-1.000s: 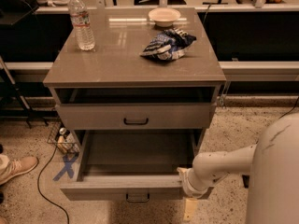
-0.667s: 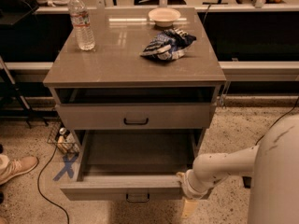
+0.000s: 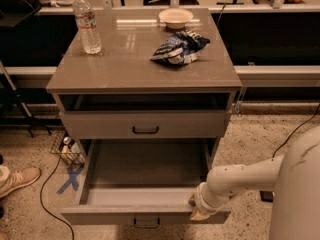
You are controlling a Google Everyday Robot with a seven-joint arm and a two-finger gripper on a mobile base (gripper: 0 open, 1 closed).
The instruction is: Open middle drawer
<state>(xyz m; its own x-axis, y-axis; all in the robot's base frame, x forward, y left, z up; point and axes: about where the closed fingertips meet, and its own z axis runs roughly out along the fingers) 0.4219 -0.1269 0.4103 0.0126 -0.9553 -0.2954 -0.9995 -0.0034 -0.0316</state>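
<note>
Shows the middle drawer (image 3: pixel 145 179) pulled far out of the desk (image 3: pixel 125 69), its deep grey tray in view and its black bar handle (image 3: pixel 146 223) at the bottom edge, beneath a shut drawer (image 3: pixel 100 125) with the same kind of grip. Places the tool (image 3: pixel 196 208) at the right end of the open drawer's front panel, on a white arm (image 3: pixel 240 176) reaching in from the right; it is partly open. Counts on the desk top a water bottle (image 3: pixel 87 21), a bowl (image 3: pixel 175 17) and a crumpled blue-and-white bag (image 3: pixel 179 47).
</note>
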